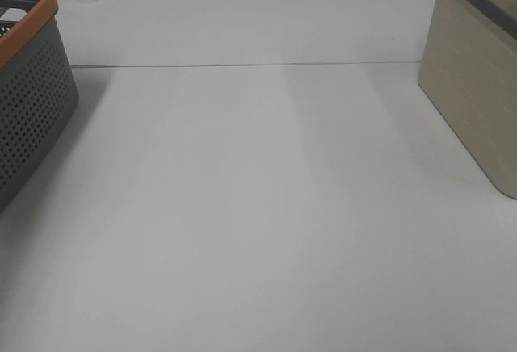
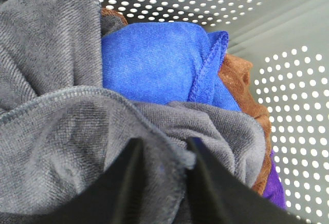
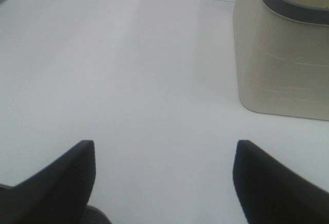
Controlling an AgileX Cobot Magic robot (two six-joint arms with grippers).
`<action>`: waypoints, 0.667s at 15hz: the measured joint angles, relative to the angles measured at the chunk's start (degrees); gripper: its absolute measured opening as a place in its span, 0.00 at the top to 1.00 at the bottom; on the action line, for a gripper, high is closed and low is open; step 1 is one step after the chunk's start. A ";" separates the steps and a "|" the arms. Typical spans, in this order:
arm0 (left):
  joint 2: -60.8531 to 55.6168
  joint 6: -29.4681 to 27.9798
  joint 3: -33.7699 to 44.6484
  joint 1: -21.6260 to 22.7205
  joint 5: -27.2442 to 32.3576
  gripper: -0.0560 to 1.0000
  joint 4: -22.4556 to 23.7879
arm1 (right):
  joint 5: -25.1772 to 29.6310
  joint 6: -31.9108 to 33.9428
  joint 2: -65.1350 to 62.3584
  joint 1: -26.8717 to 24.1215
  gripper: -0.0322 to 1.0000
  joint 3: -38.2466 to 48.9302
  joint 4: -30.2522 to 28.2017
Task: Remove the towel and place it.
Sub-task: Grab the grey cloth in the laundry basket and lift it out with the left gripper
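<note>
Cloths lie heaped inside a grey perforated basket [image 2: 293, 106]. The left gripper [image 2: 164, 143] reaches into the heap. Its two black fingers are drawn close together and clamped on a raised fold of the charcoal-grey towel [image 2: 67, 147], which bunches between them and spreads out around and beneath them. Just beyond the fingertips sits a blue cloth [image 2: 154, 64]. Past it and off to one side is a brown cloth [image 2: 241, 85], with a purple cloth [image 2: 275, 185] tucked against the basket wall. The right gripper [image 3: 164, 146] hangs over the white table [image 3: 128, 70], fingers spread wide apart, only tabletop showing between them. A beige bin [image 3: 282, 70] stands ahead of it, off to one side.
</note>
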 joint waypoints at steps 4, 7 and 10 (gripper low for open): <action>-0.06 0.00 0.00 0.00 0.00 0.94 -0.06 | 0.00 0.00 0.00 0.00 0.26 0.00 0.00; -0.52 0.00 0.00 0.00 -0.40 0.95 -0.06 | 0.00 0.00 0.00 0.00 0.26 0.00 0.00; -2.75 1.83 0.00 0.00 -5.04 0.95 0.74 | 0.00 0.00 0.00 0.00 0.26 0.00 0.00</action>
